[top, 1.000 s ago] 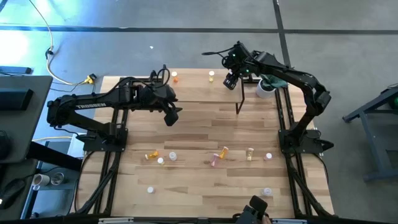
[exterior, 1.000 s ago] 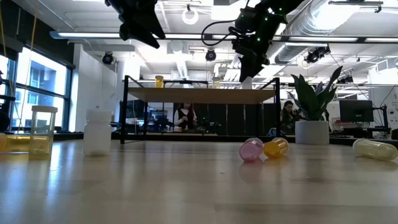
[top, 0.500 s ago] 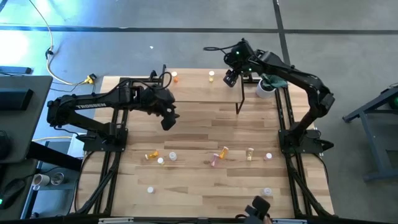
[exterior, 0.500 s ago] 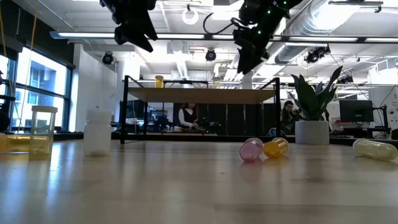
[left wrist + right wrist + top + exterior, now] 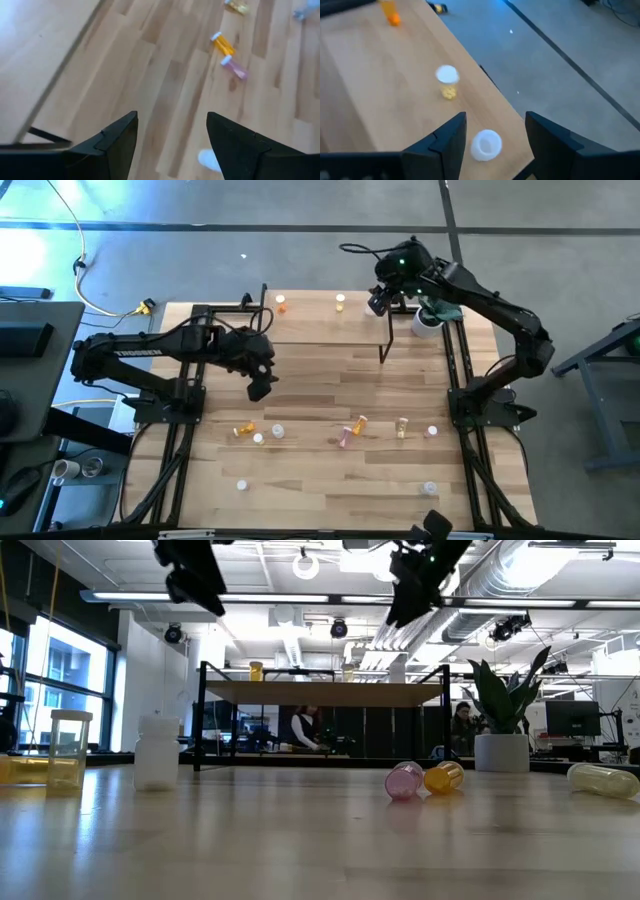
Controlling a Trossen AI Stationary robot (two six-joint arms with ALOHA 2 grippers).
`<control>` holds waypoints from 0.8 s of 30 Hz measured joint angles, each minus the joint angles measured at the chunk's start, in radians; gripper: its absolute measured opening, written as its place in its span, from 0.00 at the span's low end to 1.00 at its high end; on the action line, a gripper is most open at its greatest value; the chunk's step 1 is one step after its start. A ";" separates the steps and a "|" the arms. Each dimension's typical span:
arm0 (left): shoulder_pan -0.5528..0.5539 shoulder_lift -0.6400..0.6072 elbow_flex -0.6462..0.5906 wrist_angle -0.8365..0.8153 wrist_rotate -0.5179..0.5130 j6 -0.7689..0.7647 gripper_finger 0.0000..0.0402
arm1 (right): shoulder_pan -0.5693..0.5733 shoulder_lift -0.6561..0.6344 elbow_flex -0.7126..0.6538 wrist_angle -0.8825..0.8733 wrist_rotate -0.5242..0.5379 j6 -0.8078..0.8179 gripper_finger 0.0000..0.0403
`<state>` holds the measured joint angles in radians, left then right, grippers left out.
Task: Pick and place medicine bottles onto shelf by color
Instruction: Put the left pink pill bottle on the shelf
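The shelf (image 5: pixel 325 320) is a light-wood board on black legs at the table's far side. On it stand an orange bottle (image 5: pixel 281 304), a yellow bottle (image 5: pixel 447 82) and a white bottle (image 5: pixel 486 145) near its far right corner. My right gripper (image 5: pixel 495 120) hangs open and empty above that corner, over the white bottle. My left gripper (image 5: pixel 258 387) hovers open and empty over the table's middle left. An orange bottle (image 5: pixel 223 44) and a pink bottle (image 5: pixel 235 67) lie side by side on the table, with other medicine bottles (image 5: pixel 258 436) along the near part.
A white plant pot (image 5: pixel 427 320) stands at the far right, beside the shelf. In the low view a white bottle (image 5: pixel 156 752) and a clear yellow bottle (image 5: pixel 70 748) stand at the left, and a yellow one (image 5: pixel 603 778) lies at the right. Bare wood lies mid-table.
My right gripper has risen from the shelf's far right corner, still open. My left gripper has swung toward the table's left and near edges, tipping further down, still open. No bottle has moved.
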<state>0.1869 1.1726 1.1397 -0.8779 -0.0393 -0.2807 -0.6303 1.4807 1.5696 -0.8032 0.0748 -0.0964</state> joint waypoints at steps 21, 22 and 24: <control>-0.672 -0.029 0.000 -0.110 -0.339 -0.444 0.57 | 0.237 -0.110 0.000 0.022 -0.004 0.292 0.48; -0.711 -0.024 0.000 -0.112 -0.371 -0.479 0.57 | 0.254 -0.109 0.000 0.022 -0.004 0.303 0.48; -0.790 -0.009 0.000 -0.114 -0.444 -0.548 0.57 | 0.288 -0.108 0.000 0.022 -0.004 0.325 0.48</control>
<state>-0.6029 1.1636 1.1397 -0.9919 -0.4837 -0.8287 -0.3420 1.3728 1.5700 -0.7812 0.0707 0.2285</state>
